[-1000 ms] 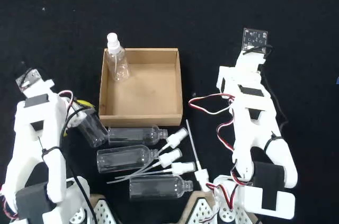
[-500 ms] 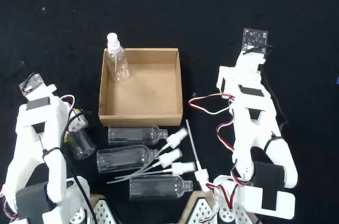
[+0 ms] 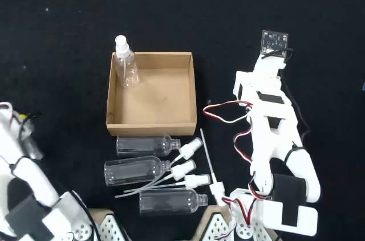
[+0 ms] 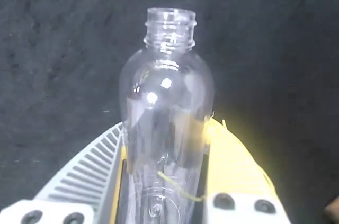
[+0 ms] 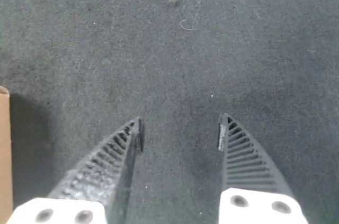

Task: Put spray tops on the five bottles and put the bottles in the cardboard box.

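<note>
The left claw [image 4: 167, 128] is closed on a clear, uncapped bottle [image 4: 167, 81], its two fingers pressed to the bottle's sides. The bottle's long axis runs in line with the fingers, and its open threaded mouth points away from the wrist. In the high view the left arm [image 3: 17, 161] sits well off to the left of the cardboard box [image 3: 151, 129].

The right claw [image 5: 180, 126] is partly open and holds nothing, hanging over bare cloth just to the right of the box. A sliver of the box's wall [image 5: 2, 144] shows beside it.

The coming move likely turns on the spray tops. All four lie loose on the near side of the box toward its right corner: [image 3: 191, 147], [image 3: 183, 168], [image 3: 197, 180] and [image 3: 217, 187]. Their thin dip tubes cross one another. The right arm [image 3: 274, 133] is plainly the nearer to them, so I judge it the one to fetch a top to the held bottle's mouth (those tangled tubes may drag a neighbour along).

Three more uncapped bottles lie on their sides just in front of the box, necks toward the tops: [image 3: 142, 145], [image 3: 134, 171] and [image 3: 171, 201]. One capped bottle [image 3: 125, 64] is already in the box's far left corner.

The surface [image 3: 68, 41] is black cloth. Beyond its far edge is a strip of room with dark gear, too little to name.
</note>
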Robot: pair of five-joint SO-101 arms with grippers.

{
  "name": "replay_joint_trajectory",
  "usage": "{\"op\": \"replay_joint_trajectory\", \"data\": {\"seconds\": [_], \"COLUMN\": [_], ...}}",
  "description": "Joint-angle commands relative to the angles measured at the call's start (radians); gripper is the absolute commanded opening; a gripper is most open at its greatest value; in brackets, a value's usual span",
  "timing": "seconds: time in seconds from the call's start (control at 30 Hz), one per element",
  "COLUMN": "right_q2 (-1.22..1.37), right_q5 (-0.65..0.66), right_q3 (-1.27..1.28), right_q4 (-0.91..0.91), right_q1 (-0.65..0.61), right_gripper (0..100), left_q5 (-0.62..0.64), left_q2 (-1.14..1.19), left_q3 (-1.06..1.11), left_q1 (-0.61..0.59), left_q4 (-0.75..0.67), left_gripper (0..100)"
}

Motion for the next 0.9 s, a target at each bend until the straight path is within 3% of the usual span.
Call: {"op": "replay_joint_trajectory", "data": {"seconds": [0.0, 0.2, 0.3, 0.4, 0.53, 0.73, 0.87], "right_q2": [0.001, 0.001, 0.001, 0.001, 0.001, 0.001, 0.001], "right_q5": [0.000, 0.000, 0.000, 0.000, 0.000, 0.000, 0.000], "right_q3": [-0.005, -0.005, -0.005, -0.005, -0.005, -0.005, -0.005], "right_q4": [-0.025, -0.025, -0.025, -0.025, -0.025, -0.023, -0.023], "right_q1": [-0.018, -0.018, -0.018, -0.018, -0.018, -0.018, -0.018], "right_gripper": [21.1, 21.1, 21.1, 21.1, 21.1, 21.1, 21.1], "left_q5": [-0.213, -0.482, -0.658, -0.756, -0.807, -0.810, -0.810], "left_q2": [0.086, 0.267, 0.344, 0.413, 0.494, 0.542, 0.540], "left_q3": [-0.096, -0.262, -0.343, -0.406, -0.464, -0.529, -0.602], "left_q1": [-0.101, -0.220, -0.249, -0.262, -0.265, -0.266, -0.260], "left_q4": [0.058, 0.187, 0.264, 0.315, 0.331, 0.331, 0.333], "left_gripper": [12, 12, 12, 12, 14, 34, 37]}}
